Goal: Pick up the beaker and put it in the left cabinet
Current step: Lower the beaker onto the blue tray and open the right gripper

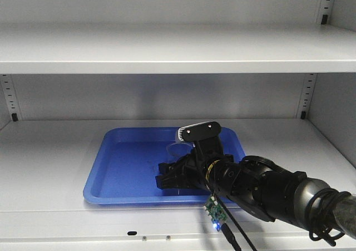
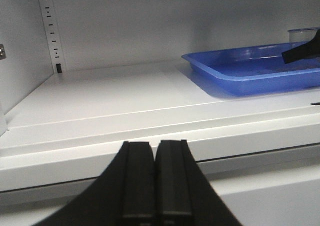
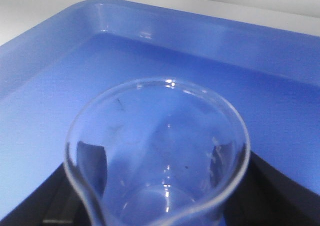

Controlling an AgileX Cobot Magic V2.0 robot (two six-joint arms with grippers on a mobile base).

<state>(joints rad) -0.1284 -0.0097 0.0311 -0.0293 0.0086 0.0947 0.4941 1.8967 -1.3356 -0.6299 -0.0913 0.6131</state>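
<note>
The clear glass beaker (image 1: pixel 177 148) stands low in the blue tray (image 1: pixel 122 167) on the lower shelf of the grey cabinet (image 1: pixel 55 151). My right gripper (image 1: pixel 169 173) reaches into the tray, with the beaker between its black fingers. In the right wrist view the beaker (image 3: pixel 160 151) fills the frame, spout toward the camera, with a finger (image 3: pixel 30 206) pressed on each side. My left gripper (image 2: pixel 155 151) is shut and empty, in front of the shelf's front edge, left of the tray (image 2: pixel 240 75). The beaker's rim (image 2: pixel 302 34) shows at that view's far right.
An upper shelf (image 1: pixel 167 50) runs across above the tray. Slotted rails (image 1: pixel 6 95) stand at the back corners. The cabinet's left wall (image 2: pixel 20 60) is close on the left arm's side. The shelf (image 2: pixel 110 95) is bare left of the tray.
</note>
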